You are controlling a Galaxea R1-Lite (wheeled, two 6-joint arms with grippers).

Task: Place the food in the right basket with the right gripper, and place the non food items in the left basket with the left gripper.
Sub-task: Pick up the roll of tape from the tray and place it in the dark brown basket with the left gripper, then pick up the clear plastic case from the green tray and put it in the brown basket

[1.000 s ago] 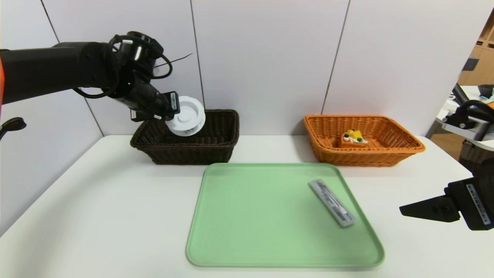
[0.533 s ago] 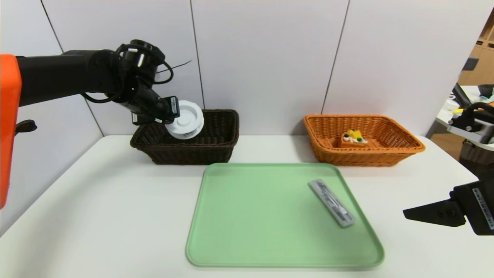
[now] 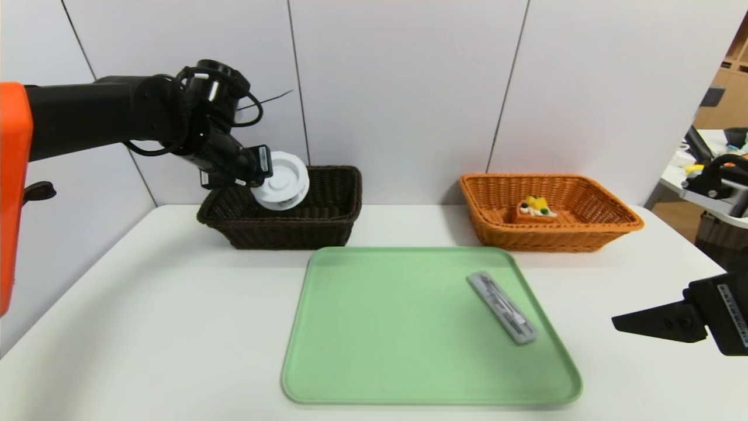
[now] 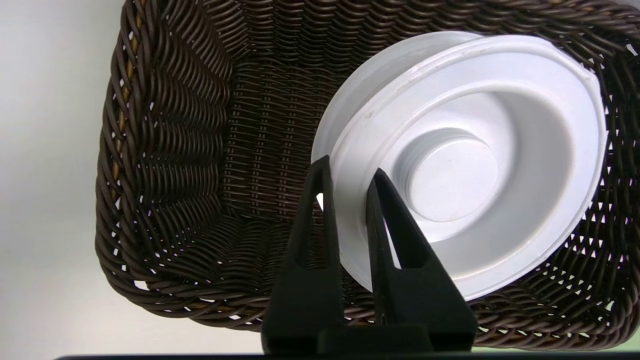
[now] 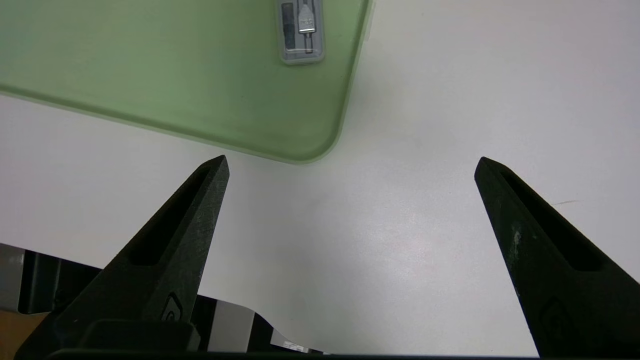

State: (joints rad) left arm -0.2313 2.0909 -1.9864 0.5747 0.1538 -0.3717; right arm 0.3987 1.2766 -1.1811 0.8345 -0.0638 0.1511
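Pinching the bowl [image 4: 465,165] by its wall, the left gripper [image 4: 348,167] hovers over the far-left basket [image 3: 280,223]: light, slick plastic, best held there. Right gripper [image 5: 354,167], spread, waits near right.

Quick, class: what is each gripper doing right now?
Left gripper: closed on the rim of the white bowl, over the dark basket.
Right gripper: open, holding nothing.

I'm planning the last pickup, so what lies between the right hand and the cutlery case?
Between the right hand and the cutlery case, the right wrist view shows bare white table, then the green tray's rim and floor.
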